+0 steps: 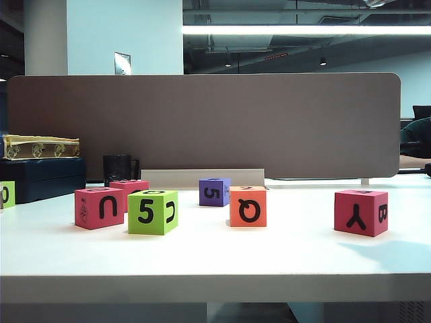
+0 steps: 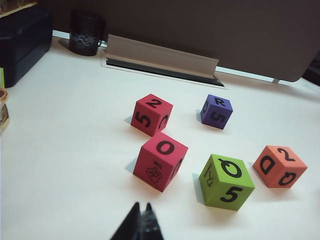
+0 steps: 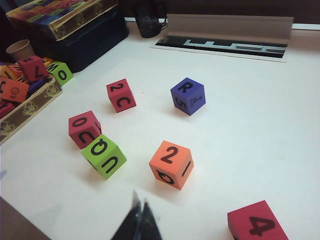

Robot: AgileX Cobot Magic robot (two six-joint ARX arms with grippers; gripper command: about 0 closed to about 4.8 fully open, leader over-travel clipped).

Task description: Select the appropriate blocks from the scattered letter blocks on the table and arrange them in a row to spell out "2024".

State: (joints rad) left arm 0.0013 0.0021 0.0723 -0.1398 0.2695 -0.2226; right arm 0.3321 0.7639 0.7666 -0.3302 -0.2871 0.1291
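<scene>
White table (image 1: 215, 259) under dim office lighting carries the scattered letter blocks, none lined up yet, so the whole "2024" row remains to build. Taking the orange block (image 3: 171, 164) topped "2" as landmark: the pink-red "4" block (image 3: 257, 224) lies nearer the right gripper (image 3: 139, 220), the pink-red "2" block (image 3: 120, 94) and "0" block (image 3: 84, 128) beyond it. Left gripper (image 2: 140, 222) hovers pinched empty, as does the right.

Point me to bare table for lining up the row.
Free: the front strip of the table ahead of the blocks, and the gap between the orange cube and the far-right red cube. Crowded: left cluster around the lime-green cube. Left gripper and right gripper are shut.
</scene>
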